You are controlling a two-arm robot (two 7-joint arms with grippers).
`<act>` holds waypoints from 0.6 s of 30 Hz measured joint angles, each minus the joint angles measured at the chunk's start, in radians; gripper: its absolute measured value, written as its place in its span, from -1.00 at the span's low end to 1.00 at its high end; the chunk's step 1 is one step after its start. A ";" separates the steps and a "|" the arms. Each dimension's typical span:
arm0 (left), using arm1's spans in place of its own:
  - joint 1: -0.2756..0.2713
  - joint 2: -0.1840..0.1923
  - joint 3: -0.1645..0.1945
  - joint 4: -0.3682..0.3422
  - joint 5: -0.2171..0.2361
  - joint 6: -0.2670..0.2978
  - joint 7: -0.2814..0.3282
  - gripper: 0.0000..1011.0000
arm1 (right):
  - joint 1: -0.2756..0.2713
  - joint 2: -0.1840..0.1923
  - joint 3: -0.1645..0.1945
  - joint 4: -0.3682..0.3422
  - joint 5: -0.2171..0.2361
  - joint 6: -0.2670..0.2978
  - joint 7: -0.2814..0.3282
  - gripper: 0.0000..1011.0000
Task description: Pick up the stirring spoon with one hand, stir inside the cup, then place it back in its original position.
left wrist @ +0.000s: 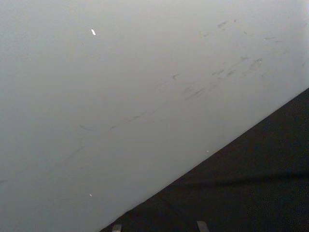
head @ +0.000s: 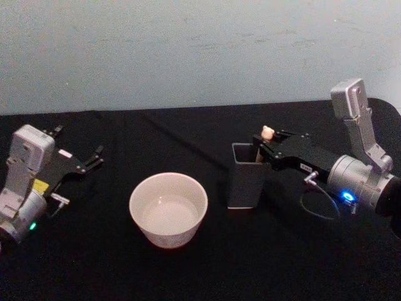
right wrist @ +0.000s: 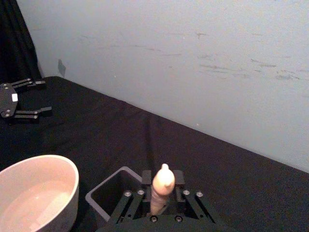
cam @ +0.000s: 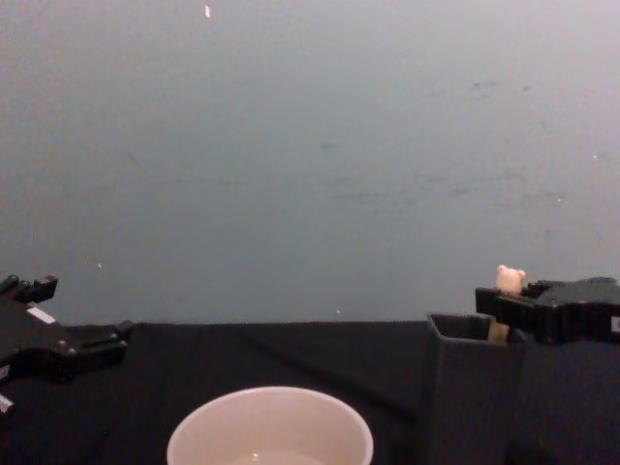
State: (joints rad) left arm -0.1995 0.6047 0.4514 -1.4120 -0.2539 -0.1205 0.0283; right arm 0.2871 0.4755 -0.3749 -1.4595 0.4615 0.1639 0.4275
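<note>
Nearest the front edge of the black table [head: 188, 276] stands the cup [head: 168, 210], a wide cream bowl-shaped cup with a thin rim, a little left of the middle. From the chest view its rim [cam: 270, 426] shows low down, with a pale interior.

Just to the cup's right, apart from it, stands a dark grey square holder [head: 245, 182], upright and open at the top. The stirring spoon [head: 268, 132] stands upright at the holder's back right corner. Its cream handle and small bear head rise above the holder's rim, and its lower part is hidden inside, so the metal neck and bowl cannot be seen.

The right gripper [head: 263, 145] reaches in from the right edge of the table, level with the top of the holder. Its two black fingers are closed on the spoon's handle just below the bear head. In the right wrist view the handle [right wrist: 162, 191] sits squeezed between the fingers [right wrist: 145, 183], with the holder [right wrist: 108, 193] directly beneath and the cup [right wrist: 36, 193] beside it. The chest view shows the bear head [cam: 510, 279] just above the gripper [cam: 496, 305] and the holder [cam: 475, 387].

The left gripper [head: 76, 145] hangs near the left edge of the table, well apart from the cup, with its fingers spread wide and nothing between them. A pale wall [head: 188, 50] rises behind the table's back edge.
</note>
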 joint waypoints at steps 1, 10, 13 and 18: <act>0.000 0.000 0.000 0.000 0.000 0.000 0.000 0.98 | 0.000 0.000 0.000 0.000 0.000 0.000 0.000 -0.47; 0.000 0.000 0.000 0.000 0.000 0.000 0.000 0.98 | 0.000 0.000 0.000 0.000 0.000 0.000 0.000 -0.58; 0.000 0.000 0.000 0.000 0.000 0.000 0.000 0.98 | 0.000 0.000 0.000 0.000 0.000 0.000 0.000 -0.58; 0.000 0.000 0.000 0.000 0.000 0.000 0.000 0.98 | 0.000 0.000 0.000 0.000 0.000 0.000 0.000 -0.58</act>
State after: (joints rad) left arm -0.1995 0.6047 0.4514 -1.4120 -0.2539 -0.1205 0.0283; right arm 0.2871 0.4755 -0.3749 -1.4595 0.4617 0.1638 0.4275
